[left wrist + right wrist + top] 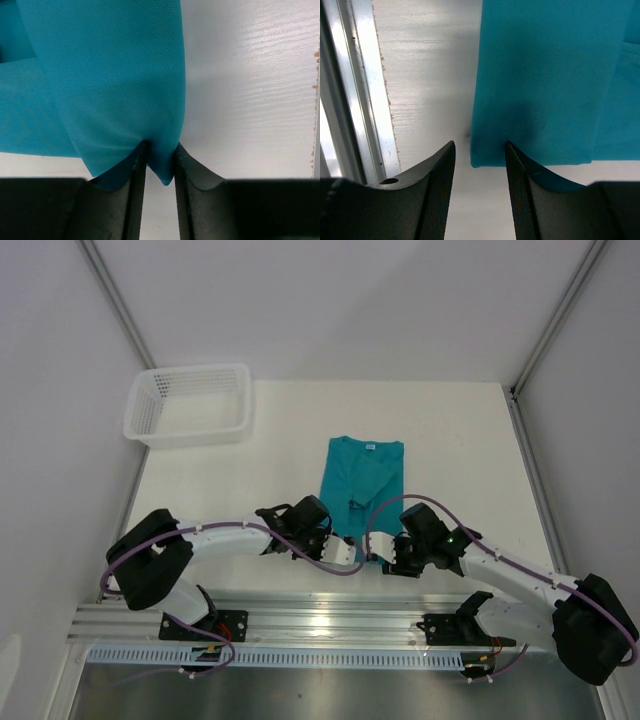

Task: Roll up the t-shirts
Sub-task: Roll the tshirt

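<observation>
The teal t-shirt [362, 478] lies in the middle of the table, folded into a narrow lengthwise strip, with its white neck label at the far end. Both grippers are at its near hem. My left gripper [343, 550] is shut on the hem's left corner, and the cloth [110, 75] is pinched between its fingertips [160, 148] and lifted a little. My right gripper [386, 560] is open. Its jaws [480, 146] straddle the hem's right corner, and the cloth [550, 75] lies flat on the table there, not gripped.
A white mesh basket [190, 405] stands at the far left corner of the table. The aluminium rail [330, 620] runs along the near edge, close behind the grippers, and also shows in the right wrist view [350, 100]. White walls enclose the table.
</observation>
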{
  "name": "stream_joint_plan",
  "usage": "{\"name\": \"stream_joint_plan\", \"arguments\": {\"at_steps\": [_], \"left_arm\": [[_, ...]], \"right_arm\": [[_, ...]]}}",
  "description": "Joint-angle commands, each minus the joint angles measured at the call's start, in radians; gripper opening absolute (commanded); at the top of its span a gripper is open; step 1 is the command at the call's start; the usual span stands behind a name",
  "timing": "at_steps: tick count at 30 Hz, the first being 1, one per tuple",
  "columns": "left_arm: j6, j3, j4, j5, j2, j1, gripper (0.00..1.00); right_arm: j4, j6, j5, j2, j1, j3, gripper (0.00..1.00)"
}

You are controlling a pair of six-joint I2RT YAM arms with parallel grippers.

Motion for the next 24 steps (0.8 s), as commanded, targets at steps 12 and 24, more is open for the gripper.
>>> {"name": "stream_joint_plan", "arguments": {"at_steps": [12, 24], "left_arm": [[-0.086, 0.006, -0.041, 0.007, -0.014, 0.004, 0.02], [-0.139, 0.149, -0.306, 0.189, -0.056, 0.057, 0.01]], "right_arm": [[0.078, 0.032, 0.043, 0.093, -0.004, -0.010, 0.20], [-0.184, -0.009, -0.134, 0.078, -0.032, 0.132, 0.00]]}}
